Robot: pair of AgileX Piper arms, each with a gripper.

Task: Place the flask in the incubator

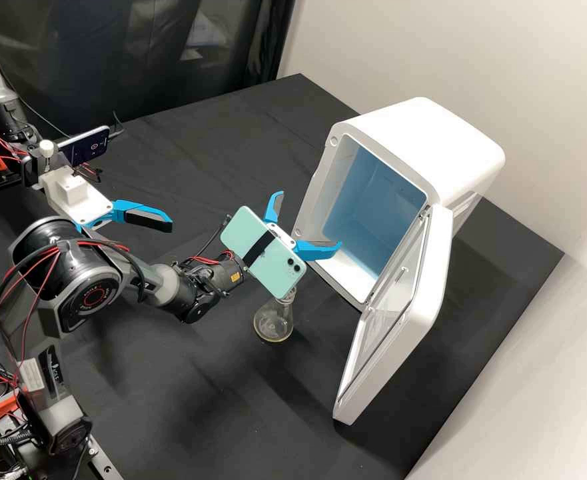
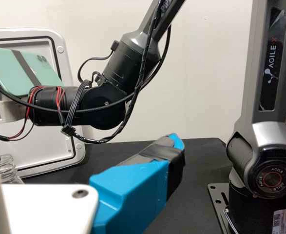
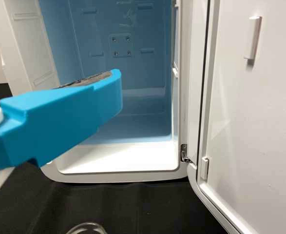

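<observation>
Black surface bearing a white incubator near its right edge, door swung open. Clear flask upright on the surface just before the opening, nothing gripping it. Right gripper above the flask, fingers spread wide, empty. Left gripper toward the left edge, fingers parted, empty.

You had a black bench under a white incubator whose inside was pale blue; its door was white too. Your flask was clear, colourless glass. The right gripper showed you bright blue fingers with dark grey pads, and a mint-green phone crossed by a black strap. The right arm was dark grey, laced with red and black wires. Behind stood a cream wall and a black curtain.
</observation>
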